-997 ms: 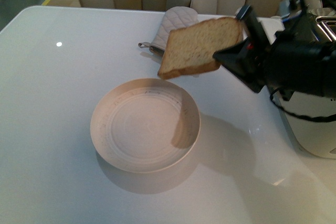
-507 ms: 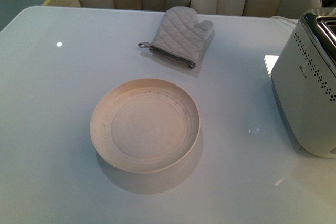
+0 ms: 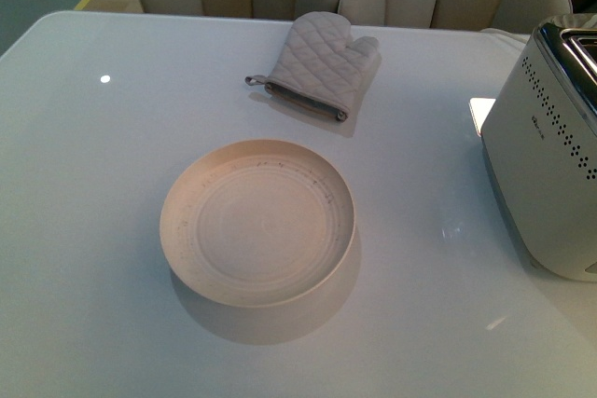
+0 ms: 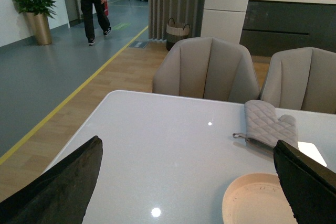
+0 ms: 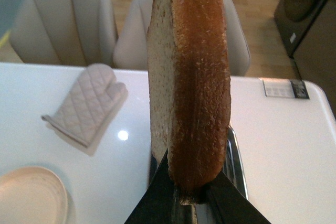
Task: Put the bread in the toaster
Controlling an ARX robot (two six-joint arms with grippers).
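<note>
The left fingers [image 4: 58, 187] are held wide apart above the tabletop [image 3: 84, 193], gripping nothing. A round plate [image 3: 256, 221] is seen mid-tabletop, with an oven mitt [image 3: 317, 64] behind it, both well apart from the toaster [image 3: 546, 165] at the right. The bread [image 5: 189, 77] is clamped upright by the right fingers [image 5: 152, 208] over the toaster's chrome top.

No text can be read anywhere. A tiny dark brand mark [image 3: 536, 120] sits on the white side of the toaster [image 3: 546, 184], too small to make out. A white and black label [image 5: 284, 88] lies on the tabletop [image 5: 283, 145]; its print is too blurred to read.
</note>
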